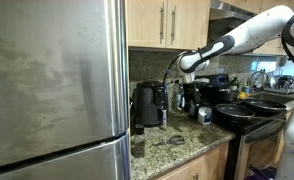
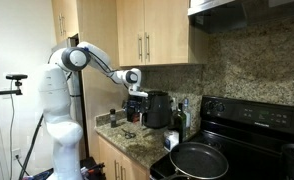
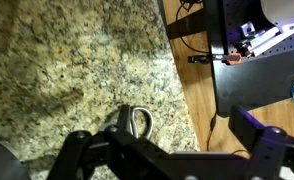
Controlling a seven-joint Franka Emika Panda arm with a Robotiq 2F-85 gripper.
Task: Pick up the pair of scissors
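Close below the gripper (image 3: 165,160): jaws spread wide, empty, poised to straddle the handle.
On the granite counter (image 3: 67,70): pair of scissors (image 3: 137,122) lies flat, one loop showing between the jaws.
Farther back: black air fryer (image 1: 147,105) stands apart, so the approach looks free.

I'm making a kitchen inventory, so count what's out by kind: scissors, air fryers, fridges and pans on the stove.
Scissors: 1
Air fryer: 1
Fridge: 1
Pans: 2
Total: 5
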